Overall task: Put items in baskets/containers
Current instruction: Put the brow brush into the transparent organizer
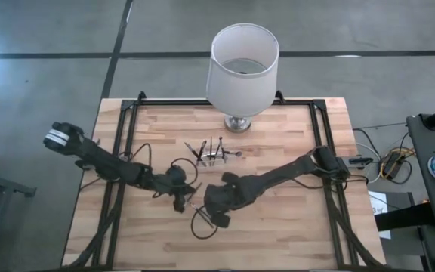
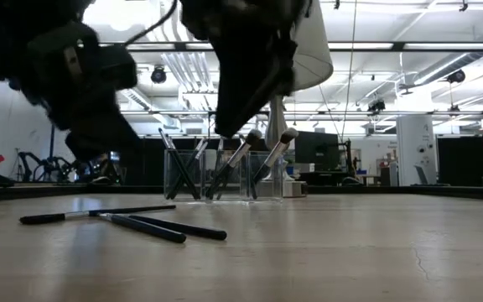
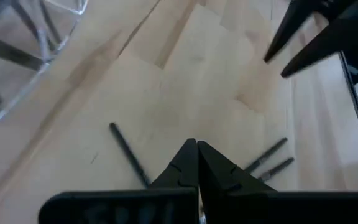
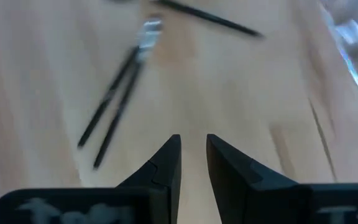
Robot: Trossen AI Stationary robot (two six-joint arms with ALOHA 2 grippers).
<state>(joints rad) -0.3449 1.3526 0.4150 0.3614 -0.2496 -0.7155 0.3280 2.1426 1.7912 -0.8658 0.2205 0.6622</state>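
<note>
Three sticks (image 2: 124,220) lie loose; the right gripper (image 4: 192,155), fingers slightly apart and seemingly empty, should descend squarely over one, left gripper (image 3: 197,163) closed.

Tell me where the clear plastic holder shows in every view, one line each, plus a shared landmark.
High view: clear holder at table centre, just in front of the lamp base.
Low view: holder mid-picture, far across the table, brushes standing in it.
Left wrist view: holder in the upper left corner.
Right wrist view: holder blurred at the upper right edge.
Shared landmark: the loose brushes lying on the wood.
</note>
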